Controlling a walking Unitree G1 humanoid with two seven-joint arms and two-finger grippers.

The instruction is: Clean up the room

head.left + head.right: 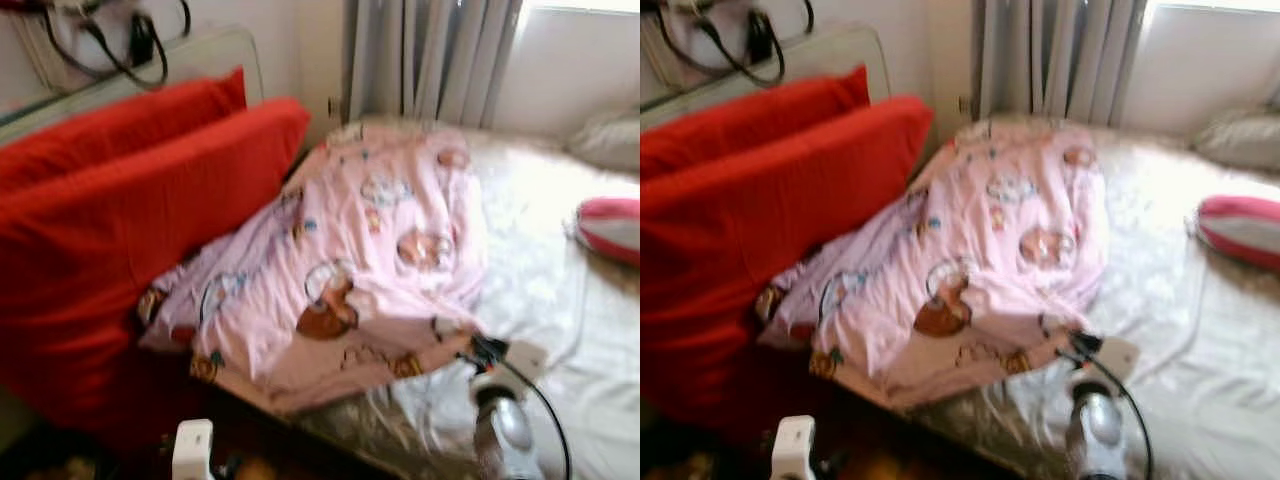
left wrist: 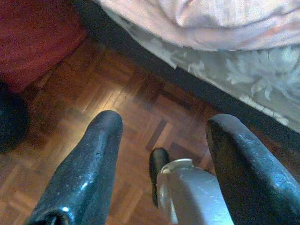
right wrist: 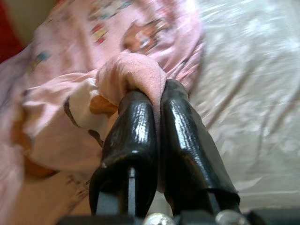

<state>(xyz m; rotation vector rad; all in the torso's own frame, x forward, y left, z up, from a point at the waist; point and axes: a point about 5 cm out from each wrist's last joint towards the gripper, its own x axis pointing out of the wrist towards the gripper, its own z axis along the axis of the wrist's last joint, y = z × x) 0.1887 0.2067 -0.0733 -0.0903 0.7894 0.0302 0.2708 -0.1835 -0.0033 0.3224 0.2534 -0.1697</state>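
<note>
Pink cartoon-printed blanket [image 1: 340, 270] lies bunched on the pale patterned bed sheet [image 1: 560, 300] beside the big red cushions [image 1: 130, 210], a fold of it pinched tight in my right gripper [image 3: 152, 101], while my left gripper [image 2: 164, 140] hangs spread wide above the wooden parquet floor [image 2: 108, 93].

Place: a bedroom in a home.
Bed [image 1: 560, 300]: it was covered with a pale, shiny, flower-patterned sheet.
Blanket [image 1: 370, 260]: a pink, cartoon-printed one lay crumpled in a heap on the bed.
Pillows [image 1: 130, 220]: two big red ones leaned against the headboard [image 1: 215, 50] at the robot's left.
Cushion [image 1: 610, 228]: a pink and grey one lay on the far right of the bed.
Window side: grey curtains [image 1: 430, 60] hung behind the bed, with bright daylight beside them.
Floor [image 2: 117, 108]: brown wood parquet ran beside the bed.
</note>
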